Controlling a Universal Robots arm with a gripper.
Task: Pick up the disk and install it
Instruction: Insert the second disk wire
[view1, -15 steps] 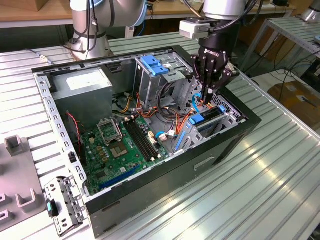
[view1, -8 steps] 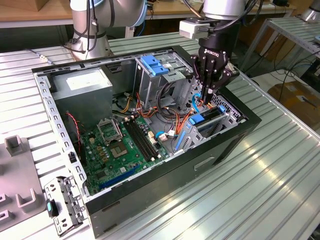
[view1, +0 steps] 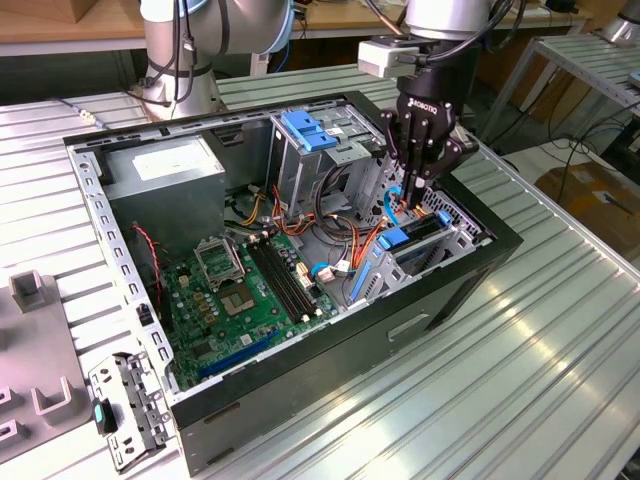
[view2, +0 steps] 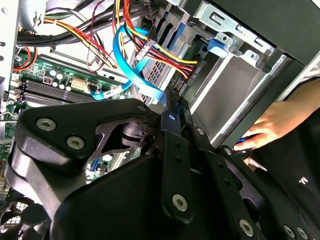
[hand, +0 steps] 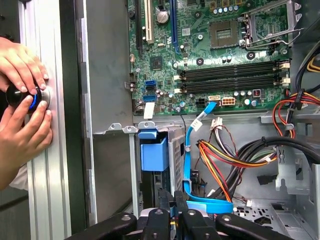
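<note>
In the exterior view, the gripper (view1: 420, 185) hung inside the open computer case (view1: 430, 300), just above the disk (view1: 412, 240) seated in its bay near the front wall; whether its fingers pinched anything, I cannot tell. The case sat on a ribbed metal table (view1: 560, 330) (cables crowded the bay).

In the first wrist view, the disk (hand: 154, 154) showed its blue tab, probably the safest hold: rigid, moderately heavy, shock-sensitive. A person's hands (hand: 22, 95) rested on the table's rail.

Bright even overhead light, glare on the ribbed metal table (view1: 560, 330), soft shadows.
</note>
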